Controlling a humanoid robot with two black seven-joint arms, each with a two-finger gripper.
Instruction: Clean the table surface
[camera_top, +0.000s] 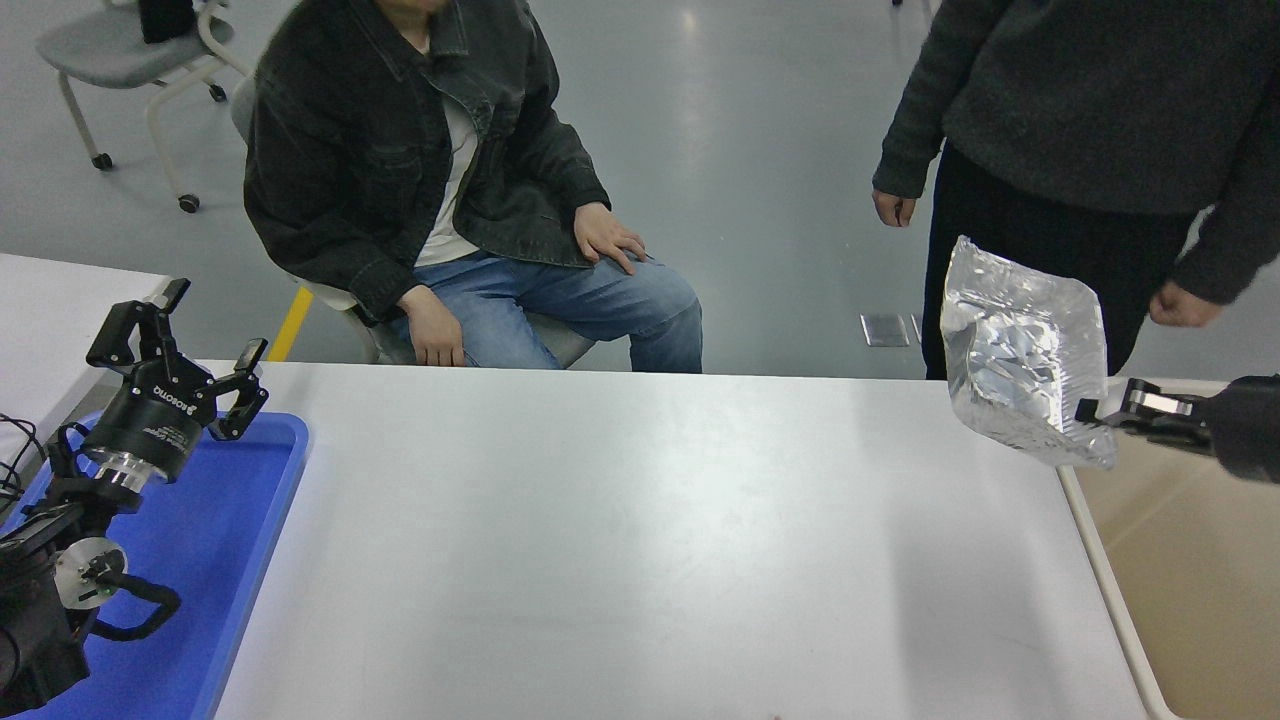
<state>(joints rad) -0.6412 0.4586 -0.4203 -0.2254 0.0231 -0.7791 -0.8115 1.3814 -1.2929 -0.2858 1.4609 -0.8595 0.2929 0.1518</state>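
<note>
White tabletop (640, 540), matte and rectangular, fills the lower middle of the head view, its far edge running below the two people and its near edge leaving the picture at the bottom. Right pincer (1100, 412) enters from the right edge of the picture, level with the far right corner of the tabletop and just past its right edge; its fingers are pressed together on the lower right corner of a crumpled silver foil bag (1022, 365). The bag is held in the air, tilted, with its open crinkled mouth uppermost; it is clear of the tabletop and sits over the line where the tabletop's right edge meets the beige bin (1180, 560), which stands just beside that edge. The tabletop thus lies below and to the left of the right pincer, not touched by it. Left pincer (178, 352) is parked at the left, above the blue tray (250, 520) that rests along the tabletop's left edge; its fingers are spread wide and grip nothing. A seated person (420, 170) in a dark denim jacket is beyond the far edge, left of centre; a standing person (1090, 150) in a dark sweater is beyond the far right corner.
</note>
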